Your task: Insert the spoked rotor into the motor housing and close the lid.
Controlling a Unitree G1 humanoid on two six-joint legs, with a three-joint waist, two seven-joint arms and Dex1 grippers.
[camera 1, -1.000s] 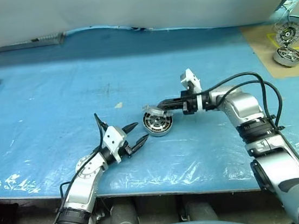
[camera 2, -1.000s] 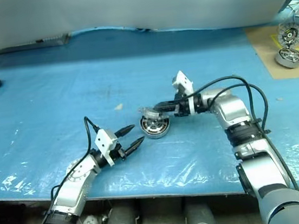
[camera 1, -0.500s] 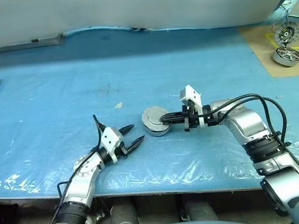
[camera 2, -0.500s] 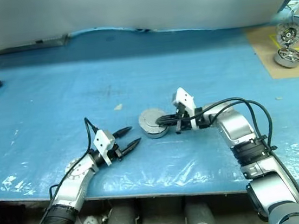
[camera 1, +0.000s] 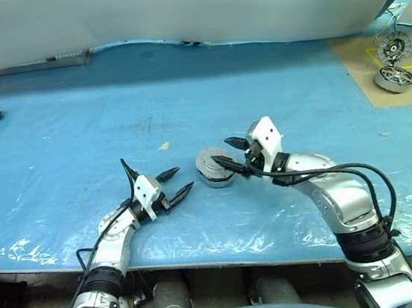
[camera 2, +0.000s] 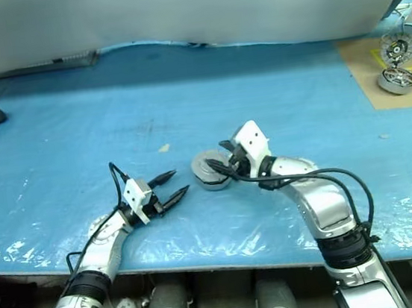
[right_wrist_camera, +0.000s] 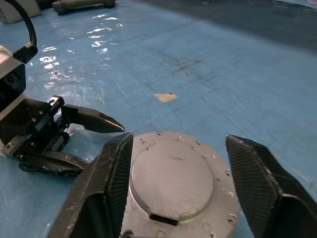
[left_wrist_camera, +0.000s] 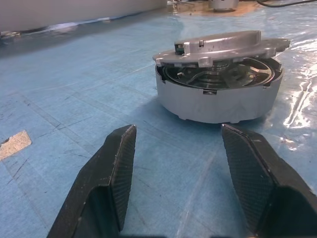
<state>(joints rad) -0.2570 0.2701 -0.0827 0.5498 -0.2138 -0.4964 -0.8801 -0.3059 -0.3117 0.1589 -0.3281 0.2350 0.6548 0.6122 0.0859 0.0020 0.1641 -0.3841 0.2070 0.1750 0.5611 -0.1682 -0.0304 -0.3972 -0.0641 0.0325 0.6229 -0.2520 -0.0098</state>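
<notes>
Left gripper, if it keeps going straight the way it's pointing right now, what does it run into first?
Most likely the motor housing. The left gripper is open and aimed along the blue table cover at the can's side wall, with bare cover between. The lid sits on top, slightly raised on one side.

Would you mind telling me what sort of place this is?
Probably a robotics test bench or lab: a table under a blue plastic sheet, a round silver motor can as workpiece, a duplicate silver motor on brown cardboard.
</notes>
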